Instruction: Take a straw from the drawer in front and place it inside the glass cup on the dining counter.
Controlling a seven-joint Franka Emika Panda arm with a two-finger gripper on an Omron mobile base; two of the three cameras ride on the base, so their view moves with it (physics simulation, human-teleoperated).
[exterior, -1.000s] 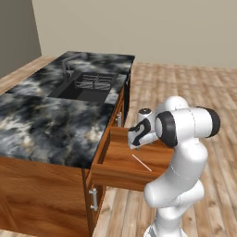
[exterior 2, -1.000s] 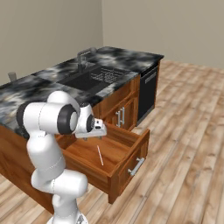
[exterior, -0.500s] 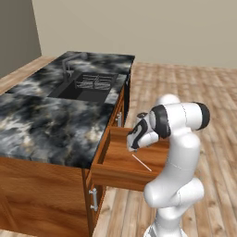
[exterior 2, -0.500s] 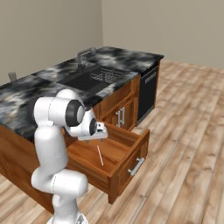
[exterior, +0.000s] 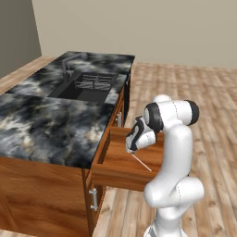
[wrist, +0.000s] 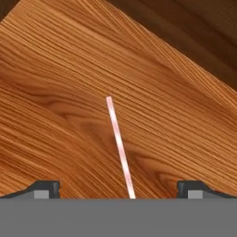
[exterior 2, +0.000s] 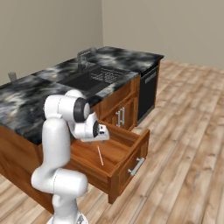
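The drawer point(exterior: 121, 172) stands pulled out of the dining counter point(exterior: 46, 121), its front panel point(exterior 2: 131, 165) bearing a small silver bar handle. On its wooden floor lies the straw point(exterior: 141, 163), thin and pale pink, seen too in the right base view point(exterior 2: 100, 155). My gripper point(exterior: 130, 149) hangs open well above the drawer floor, fingers pointing down, over the straw's near end. In the hand view the straw point(wrist: 119, 143) runs up from between the two wide-apart fingertips point(wrist: 46, 189), untouched. The glass cup point(exterior 2: 12, 76) stands at the far left edge of the counter.
A sink point(exterior: 88, 87) with a faucet point(exterior: 67, 65) is sunk into the counter behind the drawer. Cabinet doors point(exterior 2: 120, 116) and a black dishwasher point(exterior 2: 147, 91) line the counter's front. Wooden floor point(exterior 2: 188, 144) spreads to the right.
The hand has come down and drawn in towards the straw, still high over the drawer floor. The jaws have stayed wide apart; the straw has not moved.
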